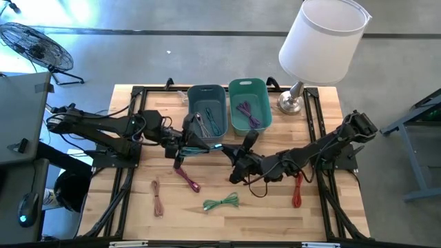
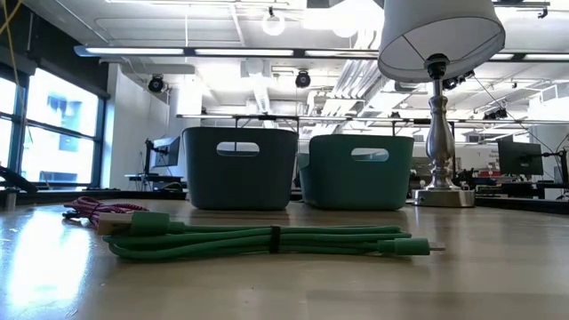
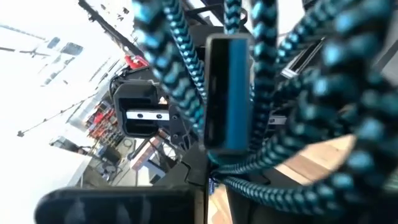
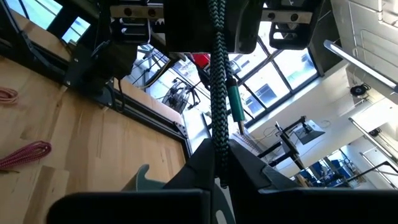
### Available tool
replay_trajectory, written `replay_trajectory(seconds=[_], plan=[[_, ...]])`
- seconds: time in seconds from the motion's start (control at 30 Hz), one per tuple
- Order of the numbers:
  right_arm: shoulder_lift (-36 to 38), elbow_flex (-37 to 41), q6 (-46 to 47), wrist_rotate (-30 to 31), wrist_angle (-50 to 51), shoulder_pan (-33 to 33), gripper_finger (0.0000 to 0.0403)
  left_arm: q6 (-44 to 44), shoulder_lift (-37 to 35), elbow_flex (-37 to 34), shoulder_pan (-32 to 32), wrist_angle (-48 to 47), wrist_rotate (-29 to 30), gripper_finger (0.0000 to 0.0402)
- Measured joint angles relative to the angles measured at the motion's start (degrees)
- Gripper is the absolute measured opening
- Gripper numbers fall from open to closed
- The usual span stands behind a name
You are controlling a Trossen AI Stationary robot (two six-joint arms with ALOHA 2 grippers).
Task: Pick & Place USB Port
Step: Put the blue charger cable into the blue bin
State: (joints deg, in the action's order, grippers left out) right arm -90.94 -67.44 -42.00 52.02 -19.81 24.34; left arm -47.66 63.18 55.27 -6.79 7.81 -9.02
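Left jaws clamp a blue braided cable, just in front of the grey bin. Right jaws, beside that bin, pinch the same cable. It looks light and floppy; best gripped at the bundled middle.

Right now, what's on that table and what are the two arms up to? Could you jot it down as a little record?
left gripper: shut on blue braided cable, beside the grey-blue bin
right gripper: shut on the same cable, in front of the teal bin
bin contents: cables in both
loose on wooden table: green cable, magenta cable, pink cable, red cable
also there: lamp at the back right corner
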Motion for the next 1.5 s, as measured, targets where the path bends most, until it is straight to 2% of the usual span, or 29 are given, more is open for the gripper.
replay_trajectory(seconds=[0.13,0.27,0.4,0.53,0.63,0.7,0.9,1.27,1.43,1.5], plan=[[0.0,0.0,0.0,0.3,0.1,0.2,0.0019,0.2,-0.8,0.0,0.0,-1.1,3.1,0.0019],[0.0,0.0,0.0,1.8,-0.3,1.1,0.0066,-0.2,-2.8,0.0,0.0,-3.0,6.3,0.0019],[0.0,0.0,-0.1,8.6,-1.9,2.6,0.0118,-0.5,-5.7,0.0,0.0,-5.2,9.7,0.0019],[0.0,0.0,-0.3,14.2,-1.9,4.1,0.0162,-3.2,-8.1,0.0,0.0,-11.0,16.2,0.0019],[0.0,0.0,-0.3,16.9,-1.8,5.1,0.0184,-4.8,-8.7,0.0,1.2,-16.1,21.6,0.0019],[0.0,0.0,-0.2,18.4,-1.9,5.5,0.0192,-5.2,-8.6,0.0,3.0,-19.8,22.7,0.0019],[0.0,0.0,0.1,19.8,-1.9,6.4,0.0192,-5.1,-6.7,0.1,11.9,-28.5,22.2,0.0019],[0.0,0.0,1.4,22.6,-1.5,7.6,0.0193,-7.8,2.0,0.1,32.7,-30.6,3.6,0.0019],[0.0,0.0,3.4,24.0,0.3,7.7,0.0193,-9.2,7.0,0.1,36.9,-30.8,2.7,0.0023],[0.0,0.0,3.6,24.1,1.2,7.7,0.0193,-9.3,8.4,0.1,37.4,-29.9,5.1,0.0049]])
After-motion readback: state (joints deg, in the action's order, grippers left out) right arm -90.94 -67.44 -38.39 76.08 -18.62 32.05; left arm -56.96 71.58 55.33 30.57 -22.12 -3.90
